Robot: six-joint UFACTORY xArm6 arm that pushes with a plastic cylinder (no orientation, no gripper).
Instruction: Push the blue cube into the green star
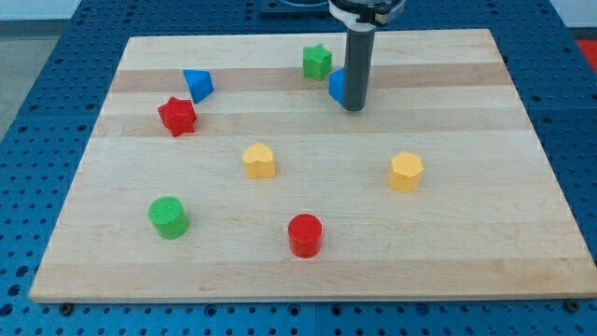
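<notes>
My tip, bare rod with no jaws, touches blue cube's right side; green star lies just up-left.

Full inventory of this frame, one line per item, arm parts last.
green star: 1, green, top centre
blue cube: 1, blue, just below-right of the star, partly hidden by the rod
blue triangular block: 1, blue, upper left
red star: 1, red, below-left of it
yellow heart: 1, yellow, centre
yellow hexagon: 1, yellow, right
green cylinder: 1, green, lower left
red cylinder: 1, red, bottom centre
board: 1, wooden
my tip: 1, dark, against the cube's right side
</notes>
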